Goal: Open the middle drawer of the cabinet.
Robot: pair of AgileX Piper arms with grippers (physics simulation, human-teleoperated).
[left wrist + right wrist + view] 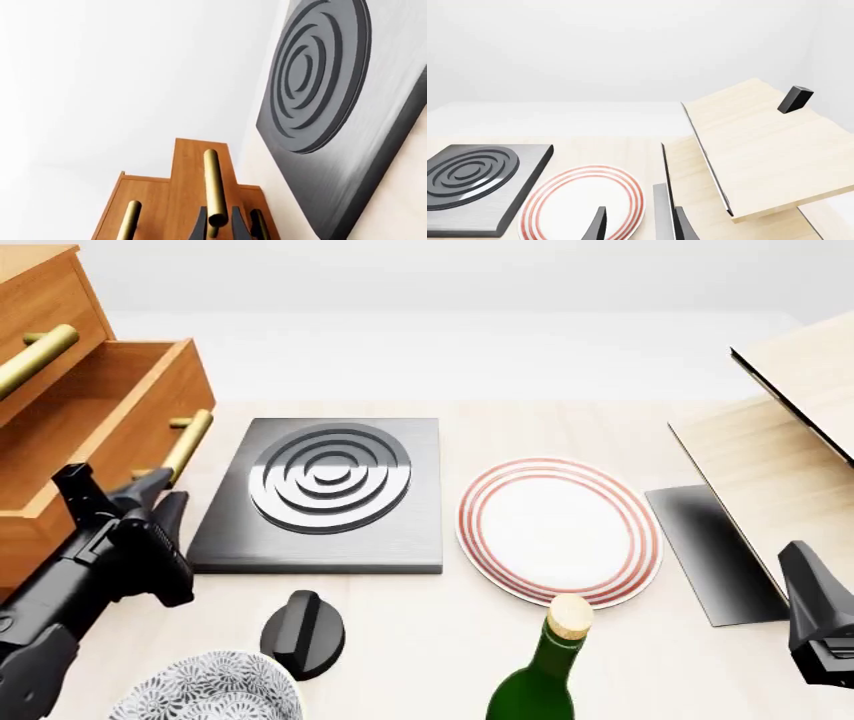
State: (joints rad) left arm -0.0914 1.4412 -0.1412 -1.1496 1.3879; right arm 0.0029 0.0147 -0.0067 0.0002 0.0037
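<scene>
The orange-brown cabinet (40, 300) stands at the far left in the front view. Its middle drawer (100, 400) is pulled out, with the inside showing, and its brass bar handle (187, 443) faces the table. My left gripper (158, 495) is at the near end of that handle. In the left wrist view the fingers (200, 226) sit close on both sides of the bar (213, 182), shut on it. The uppermost drawer's handle (38, 355) is above it. My right gripper (640, 227) is slightly open and empty at the near right, and it also shows in the front view (817, 615).
A dark square plate with raised rings (327, 490) lies beside the drawer. A red-rimmed white plate (558, 528), a green corked bottle (541, 680), a black knob-shaped object (304, 632) and a patterned bowl (207, 690) lie nearer. A pale wood box with a dark panel (787, 440) stands at the right.
</scene>
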